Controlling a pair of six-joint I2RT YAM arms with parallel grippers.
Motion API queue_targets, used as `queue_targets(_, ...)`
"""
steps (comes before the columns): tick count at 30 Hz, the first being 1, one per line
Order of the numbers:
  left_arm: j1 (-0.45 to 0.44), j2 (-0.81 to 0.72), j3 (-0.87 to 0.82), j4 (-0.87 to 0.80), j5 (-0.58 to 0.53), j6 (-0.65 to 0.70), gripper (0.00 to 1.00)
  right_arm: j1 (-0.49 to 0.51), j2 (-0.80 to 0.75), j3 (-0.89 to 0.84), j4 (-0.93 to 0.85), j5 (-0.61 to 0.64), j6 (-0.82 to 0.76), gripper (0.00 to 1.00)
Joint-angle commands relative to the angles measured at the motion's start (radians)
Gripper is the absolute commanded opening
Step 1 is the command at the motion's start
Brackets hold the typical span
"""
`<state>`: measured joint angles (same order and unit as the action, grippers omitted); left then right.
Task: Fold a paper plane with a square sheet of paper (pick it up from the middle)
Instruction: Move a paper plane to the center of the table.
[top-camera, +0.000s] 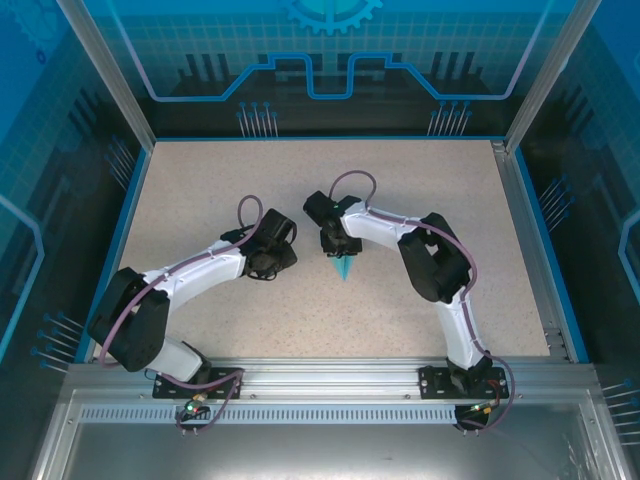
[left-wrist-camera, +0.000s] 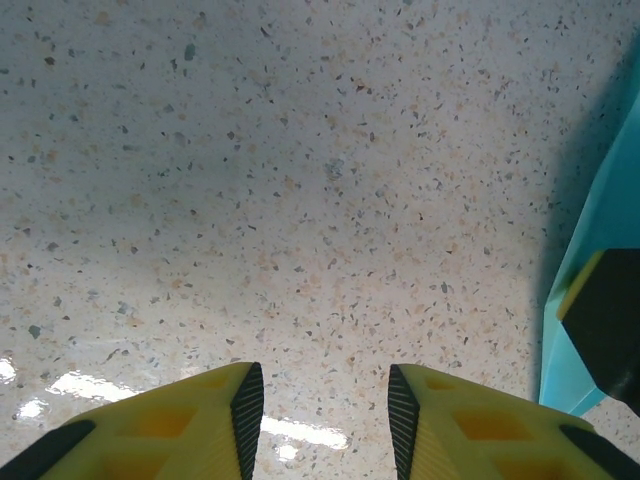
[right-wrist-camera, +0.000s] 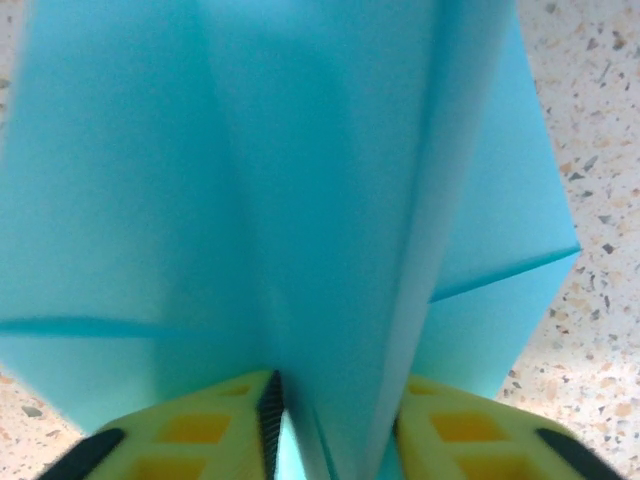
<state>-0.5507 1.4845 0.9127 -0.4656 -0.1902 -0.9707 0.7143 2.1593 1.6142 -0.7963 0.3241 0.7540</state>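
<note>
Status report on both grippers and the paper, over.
Left gripper open, empty, over the table. Right gripper part open around the ridge of the folded paper plane. No obstruction seen.
</note>
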Motion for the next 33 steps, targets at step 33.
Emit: queue_targets(33, 0.010, -0.043, -0.014, -0.011, -0.012, 0.006, 0.42, 0.017, -0.151, 0.086, -0.106, 0.056, -0.081, 0.56)
